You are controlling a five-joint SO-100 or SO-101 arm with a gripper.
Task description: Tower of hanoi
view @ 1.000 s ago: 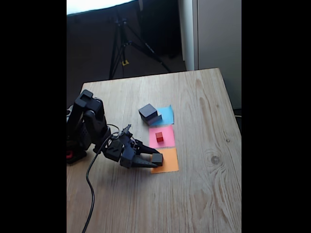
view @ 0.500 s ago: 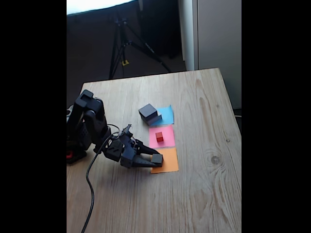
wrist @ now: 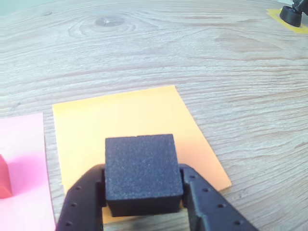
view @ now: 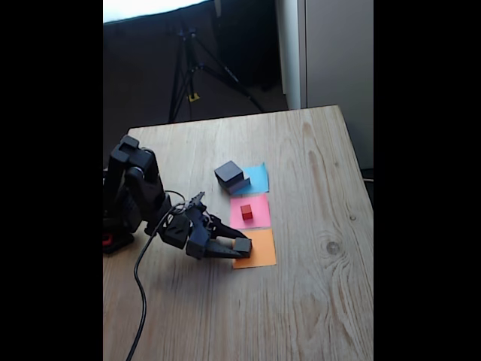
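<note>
My gripper (view: 239, 246) is shut on the small black cube (view: 242, 244), held low over the left edge of the orange paper square (view: 257, 250). In the wrist view the cube (wrist: 140, 169) sits between both fingers (wrist: 207, 207) above the near edge of the orange square (wrist: 130, 120). The tiny red cube (view: 246, 212) stands on the pink square (view: 251, 211); its edge shows at the left of the wrist view (wrist: 4, 179). The large dark block (view: 228, 173) rests on the left edge of the blue square (view: 257, 177).
The wooden table (view: 316, 271) has free room to the right and in front of the squares. A black cable (view: 139, 293) runs from the gripper's wrist toward the front edge. A tripod (view: 188, 68) stands on the floor behind the table.
The arm's upper links have leaned slightly back and left. The gripper with the small black cube has barely shifted at the orange square's edge.
</note>
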